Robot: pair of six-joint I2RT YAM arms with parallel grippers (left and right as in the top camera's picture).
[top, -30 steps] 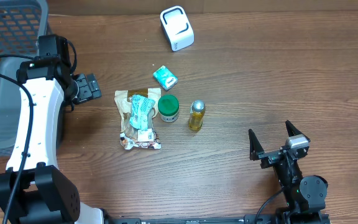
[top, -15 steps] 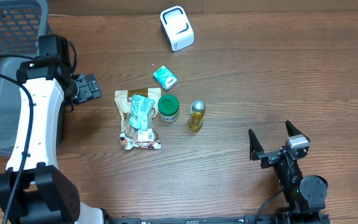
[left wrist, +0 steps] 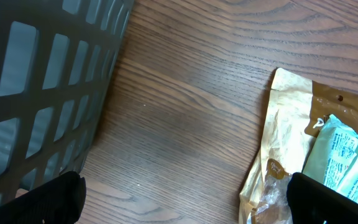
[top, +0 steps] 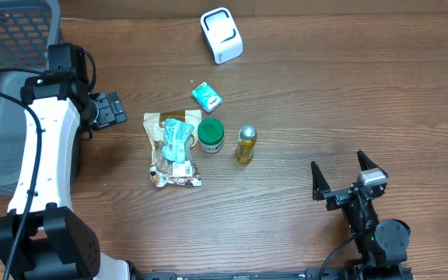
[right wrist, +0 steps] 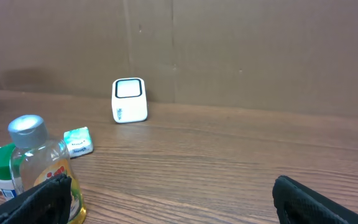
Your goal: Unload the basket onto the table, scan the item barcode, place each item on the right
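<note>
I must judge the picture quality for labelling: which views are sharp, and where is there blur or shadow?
Overhead: sharp and evenly lit, no glare on the table. Left wrist: wood grain sharp, but the gripper fingers are dark blurred shapes, and the basket looks dim. Right wrist: scanner clear, gripper fingers blurred at the bottom corners.

The table (top: 348,93) is dark brown wood with plain grain, lying under the right end effector (top: 339,177) and the left end effector (top: 112,109). Ahead of the right one, past the table's far edge, stands a brown cardboard wall (right wrist: 260,50) with vertical seams. Beside the left one stands a grey slatted basket (left wrist: 36,93)
</note>
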